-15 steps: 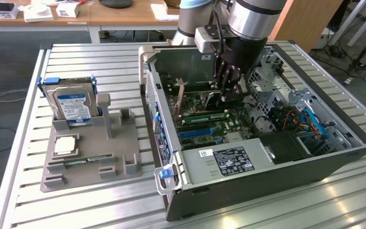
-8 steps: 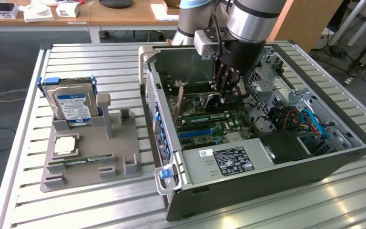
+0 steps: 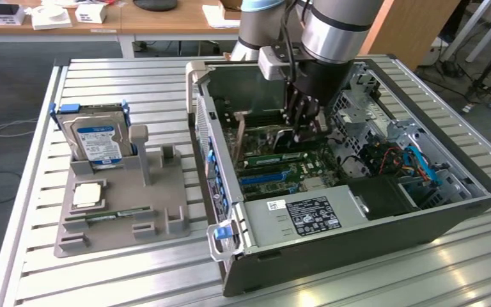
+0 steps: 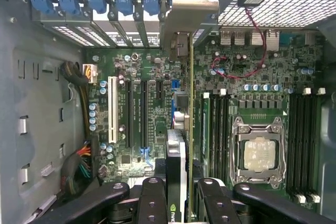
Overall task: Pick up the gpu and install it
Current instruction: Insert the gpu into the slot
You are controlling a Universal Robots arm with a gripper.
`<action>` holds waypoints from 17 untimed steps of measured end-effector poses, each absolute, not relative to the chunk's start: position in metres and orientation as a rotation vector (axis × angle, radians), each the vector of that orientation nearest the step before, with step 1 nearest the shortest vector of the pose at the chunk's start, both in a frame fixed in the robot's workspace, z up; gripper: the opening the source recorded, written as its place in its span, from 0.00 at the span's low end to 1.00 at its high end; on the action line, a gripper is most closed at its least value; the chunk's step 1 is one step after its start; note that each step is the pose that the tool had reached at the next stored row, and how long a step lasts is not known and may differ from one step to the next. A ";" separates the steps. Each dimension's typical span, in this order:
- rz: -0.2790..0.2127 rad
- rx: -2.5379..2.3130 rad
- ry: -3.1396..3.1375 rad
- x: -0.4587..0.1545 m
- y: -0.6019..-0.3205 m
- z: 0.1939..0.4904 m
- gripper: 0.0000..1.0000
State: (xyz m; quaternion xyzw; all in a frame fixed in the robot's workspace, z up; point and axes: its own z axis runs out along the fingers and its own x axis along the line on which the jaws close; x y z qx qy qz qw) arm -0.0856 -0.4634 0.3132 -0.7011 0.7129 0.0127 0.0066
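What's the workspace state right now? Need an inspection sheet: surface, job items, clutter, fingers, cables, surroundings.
surface: slatted metal table, carrying a grey fixture and an open PC case lying on its side.
job's things: gpu upright inside the case over the motherboard, bracket end toward the rear wall; seated or not, cannot tell.
clutter: the fixture holds a hard drive and a RAM stick.
fingers: fingers closed on either side of the gpu.
cables: red wire across the motherboard; blue cables in the case.
surroundings: wooden desk behind the table.
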 end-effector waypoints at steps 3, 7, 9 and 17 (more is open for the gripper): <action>0.040 -2.193 2.230 -0.086 -0.463 0.310 0.28; 0.040 -2.193 2.230 -0.086 -0.463 0.307 0.28; 0.040 -2.193 2.230 -0.086 -0.463 0.305 0.28; 0.040 -2.193 2.230 -0.086 -0.463 0.298 0.28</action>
